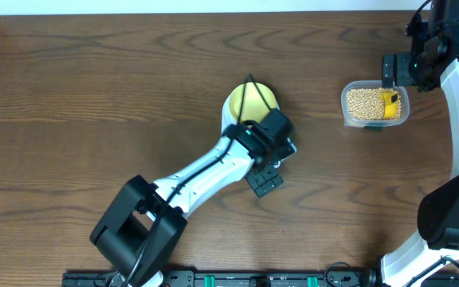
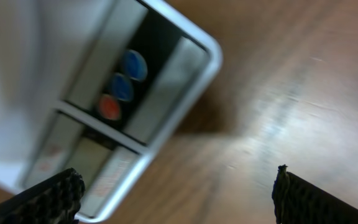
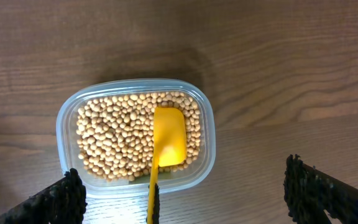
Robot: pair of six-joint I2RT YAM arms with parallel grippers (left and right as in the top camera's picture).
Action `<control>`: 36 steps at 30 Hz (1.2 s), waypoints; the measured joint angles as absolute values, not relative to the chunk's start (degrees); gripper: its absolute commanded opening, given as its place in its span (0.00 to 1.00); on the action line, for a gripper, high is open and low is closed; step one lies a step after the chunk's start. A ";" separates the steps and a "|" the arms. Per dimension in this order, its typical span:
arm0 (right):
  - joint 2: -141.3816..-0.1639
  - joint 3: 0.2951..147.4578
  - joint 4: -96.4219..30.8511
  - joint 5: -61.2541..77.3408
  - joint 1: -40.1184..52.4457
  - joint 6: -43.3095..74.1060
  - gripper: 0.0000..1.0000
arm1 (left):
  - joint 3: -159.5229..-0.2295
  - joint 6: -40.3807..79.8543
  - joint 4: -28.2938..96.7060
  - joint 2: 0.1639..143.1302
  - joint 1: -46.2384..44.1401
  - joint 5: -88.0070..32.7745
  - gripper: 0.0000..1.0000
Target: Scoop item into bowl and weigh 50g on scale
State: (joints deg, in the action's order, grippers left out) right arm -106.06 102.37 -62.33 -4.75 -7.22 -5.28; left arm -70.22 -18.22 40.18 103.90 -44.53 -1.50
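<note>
My left claw [image 2: 178,182] and right claw [image 3: 182,186] both gape wide, empty; beans [image 3: 104,143] lie unscooped, scoop [image 3: 168,137] untouched, bowl [image 1: 265,97] looks bare.

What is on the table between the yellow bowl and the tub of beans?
Nothing. The overhead view shows only bare table between the bowl and the tub.

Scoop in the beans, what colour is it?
The scoop is bright yellow; the right wrist view shows it best.
</note>
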 measured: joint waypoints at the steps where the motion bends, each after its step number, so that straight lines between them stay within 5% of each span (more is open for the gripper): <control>1: -106.06 102.37 -62.35 -4.78 -7.22 -5.26 0.99 | -70.24 -18.04 39.42 104.01 -45.15 0.30 0.98; 36: -106.06 102.37 -62.33 -4.78 -7.22 -5.26 0.99 | -70.76 -36.77 39.62 110.06 -47.64 3.16 0.98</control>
